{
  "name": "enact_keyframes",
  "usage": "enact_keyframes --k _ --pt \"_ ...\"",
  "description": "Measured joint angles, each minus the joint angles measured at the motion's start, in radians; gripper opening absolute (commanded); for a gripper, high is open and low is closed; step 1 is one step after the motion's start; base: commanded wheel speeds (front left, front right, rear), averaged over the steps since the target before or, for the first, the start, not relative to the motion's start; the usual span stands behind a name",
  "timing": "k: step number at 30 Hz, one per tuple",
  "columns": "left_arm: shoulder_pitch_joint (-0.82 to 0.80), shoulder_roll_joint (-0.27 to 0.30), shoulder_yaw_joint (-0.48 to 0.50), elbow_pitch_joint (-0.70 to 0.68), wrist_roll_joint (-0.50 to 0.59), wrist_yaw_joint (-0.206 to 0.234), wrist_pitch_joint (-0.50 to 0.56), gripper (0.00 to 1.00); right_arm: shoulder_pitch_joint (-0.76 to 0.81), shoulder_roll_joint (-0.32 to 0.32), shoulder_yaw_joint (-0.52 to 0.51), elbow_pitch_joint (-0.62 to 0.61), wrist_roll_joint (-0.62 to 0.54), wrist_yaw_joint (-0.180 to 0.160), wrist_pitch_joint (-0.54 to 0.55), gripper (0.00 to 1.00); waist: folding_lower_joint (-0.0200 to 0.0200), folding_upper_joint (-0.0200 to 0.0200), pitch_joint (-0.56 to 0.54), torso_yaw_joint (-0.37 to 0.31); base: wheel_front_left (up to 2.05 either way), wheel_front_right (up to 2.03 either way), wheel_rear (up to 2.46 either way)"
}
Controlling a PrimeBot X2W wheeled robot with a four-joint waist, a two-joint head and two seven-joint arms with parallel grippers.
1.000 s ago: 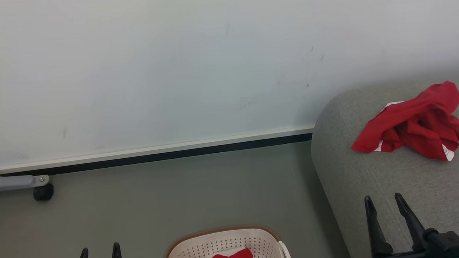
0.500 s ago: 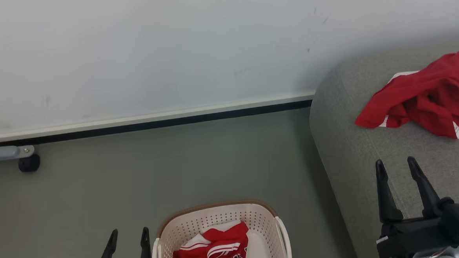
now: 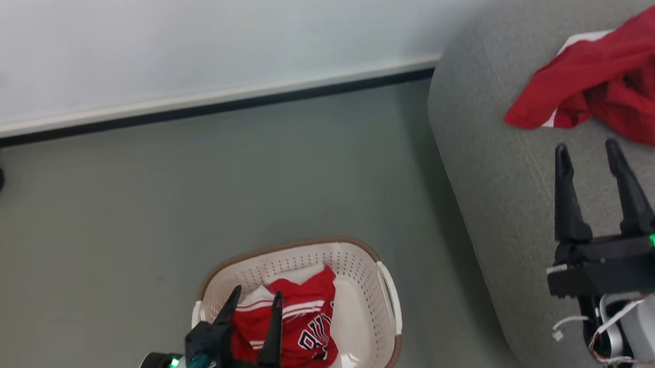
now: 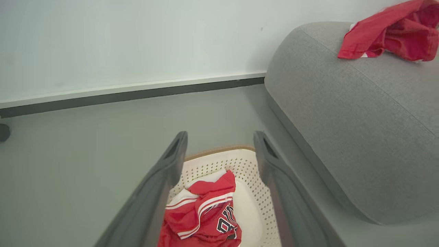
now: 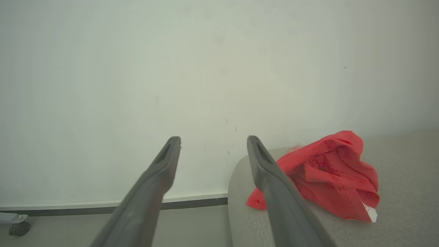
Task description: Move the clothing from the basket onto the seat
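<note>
Hovering over the basket [image 3: 286, 247] on the floor [image 3: 138, 216], the left fingers [image 3: 227, 311] are spread wide and grip nothing. Their tips point across the striped red jersey [image 3: 304, 331] crumpled inside, its white stripes and dark lettering showing. Across on the other side, the right fingers [image 3: 565, 199] are just as wide and just as empty, held above the grey sofa [image 3: 489, 158]. They aim at the plain red garment [image 3: 607, 74] bunched on the seat, white trim peeking out. Basket near the sofa's rounded edge, a strip of floor between them.
</note>
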Motion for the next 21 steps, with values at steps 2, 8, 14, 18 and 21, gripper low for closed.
enact_keyframes --k 2,8,14,18,21 --pt "-0.027 -0.008 -0.007 0.033 0.009 0.000 0.010 1.00 -0.026 -0.001 -0.003 -0.006 0.000 0.000 0.000 1.00 0.0000 0.0000 0.026 -0.008 0.00 0.00 0.00" --pt "-0.108 -0.020 -0.035 0.125 0.018 -0.008 0.037 1.00 -0.109 -0.007 -0.008 -0.031 0.000 0.007 0.009 1.00 -0.0001 0.0000 0.104 -0.032 0.00 0.00 0.00" --pt "-0.175 -0.026 -0.067 0.206 0.041 -0.008 0.058 1.00 -0.189 -0.009 -0.021 -0.063 -0.003 0.007 0.010 1.00 -0.0001 -0.0001 0.182 -0.056 0.00 0.00 0.00" --pt "-0.231 -0.030 -0.072 0.259 0.046 -0.007 0.075 1.00 -0.241 -0.011 -0.026 -0.079 -0.003 0.007 0.014 1.00 -0.0001 -0.0001 0.235 -0.072 0.00 0.00 0.00" --pt "-0.272 -0.032 -0.072 0.293 0.052 0.000 0.085 1.00 -0.284 -0.011 -0.028 -0.091 -0.003 0.007 0.019 1.00 -0.0001 -0.0001 0.275 -0.083 0.00 0.00 0.00"
